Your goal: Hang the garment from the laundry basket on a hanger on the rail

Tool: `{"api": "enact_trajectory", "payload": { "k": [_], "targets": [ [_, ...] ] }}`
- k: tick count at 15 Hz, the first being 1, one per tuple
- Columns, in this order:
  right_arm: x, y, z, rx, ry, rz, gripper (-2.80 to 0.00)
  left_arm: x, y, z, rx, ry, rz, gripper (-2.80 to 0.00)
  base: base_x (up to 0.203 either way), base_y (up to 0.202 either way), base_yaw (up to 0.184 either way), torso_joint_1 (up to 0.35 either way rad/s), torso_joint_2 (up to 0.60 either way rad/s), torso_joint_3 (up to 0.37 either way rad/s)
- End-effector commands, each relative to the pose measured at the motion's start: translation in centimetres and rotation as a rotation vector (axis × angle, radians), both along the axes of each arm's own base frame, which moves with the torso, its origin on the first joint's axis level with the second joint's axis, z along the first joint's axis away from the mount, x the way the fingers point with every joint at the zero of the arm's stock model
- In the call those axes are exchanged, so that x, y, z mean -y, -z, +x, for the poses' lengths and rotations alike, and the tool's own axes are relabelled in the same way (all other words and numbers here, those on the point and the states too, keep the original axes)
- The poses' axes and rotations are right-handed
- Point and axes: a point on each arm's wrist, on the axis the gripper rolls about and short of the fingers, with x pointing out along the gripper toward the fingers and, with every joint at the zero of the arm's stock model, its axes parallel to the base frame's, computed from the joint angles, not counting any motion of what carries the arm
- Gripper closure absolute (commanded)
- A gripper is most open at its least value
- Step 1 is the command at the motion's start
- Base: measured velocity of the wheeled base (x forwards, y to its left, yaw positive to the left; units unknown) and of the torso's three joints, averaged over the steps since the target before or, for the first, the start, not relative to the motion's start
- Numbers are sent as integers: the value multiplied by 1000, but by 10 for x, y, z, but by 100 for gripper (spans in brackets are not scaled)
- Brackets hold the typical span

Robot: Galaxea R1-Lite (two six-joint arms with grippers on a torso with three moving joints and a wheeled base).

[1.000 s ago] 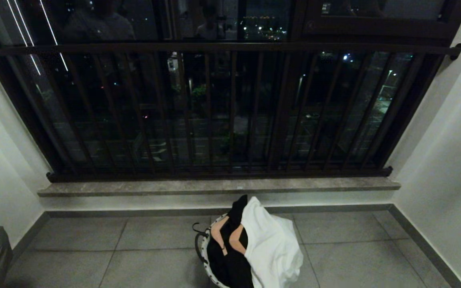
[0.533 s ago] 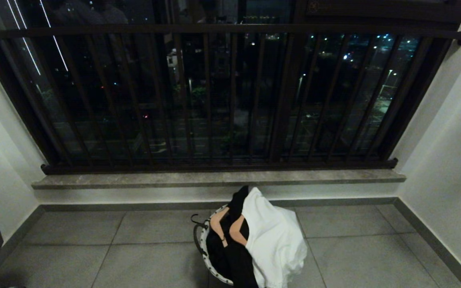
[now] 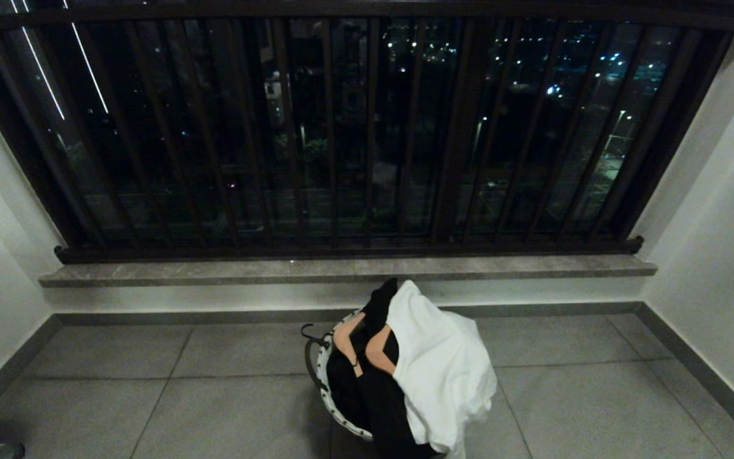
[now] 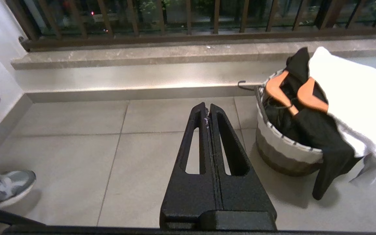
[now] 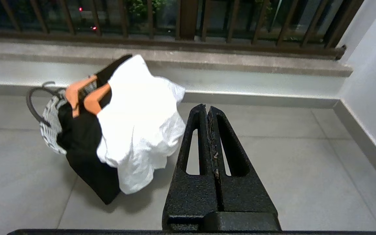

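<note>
I see the laundry basket (image 3: 325, 376) on the tiled floor (image 3: 169, 408) below the window ledge (image 3: 214, 273), with a white garment (image 3: 440, 370), a black garment (image 3: 373, 401) and orange hangers (image 3: 376, 350) heaped in it. Left gripper (image 4: 207, 109) and right gripper (image 5: 206, 110) hang clear of it, fingers closed, empty.

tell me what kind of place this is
Probably a high apartment balcony or enclosed laundry nook at night: a dark barred railing with city lights beyond it, a stone ledge beneath, a grey tiled floor, and a laundry basket draped with clothes.
</note>
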Motion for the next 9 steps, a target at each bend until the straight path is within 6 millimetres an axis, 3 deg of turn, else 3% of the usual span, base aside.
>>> {"api": "enact_trajectory", "payload": {
  "k": [1,7,9],
  "targets": [
    [0,0,0,-2,0,0,0,0,0,0,0,0,0,0,0,0,0,-70,445,364],
    [0,0,0,-2,0,0,0,0,0,0,-1,0,0,0,0,0,0,-21,434,412],
    [0,0,0,-2,0,0,0,0,0,0,0,1,0,0,0,0,0,11,183,194]
  ]
}}
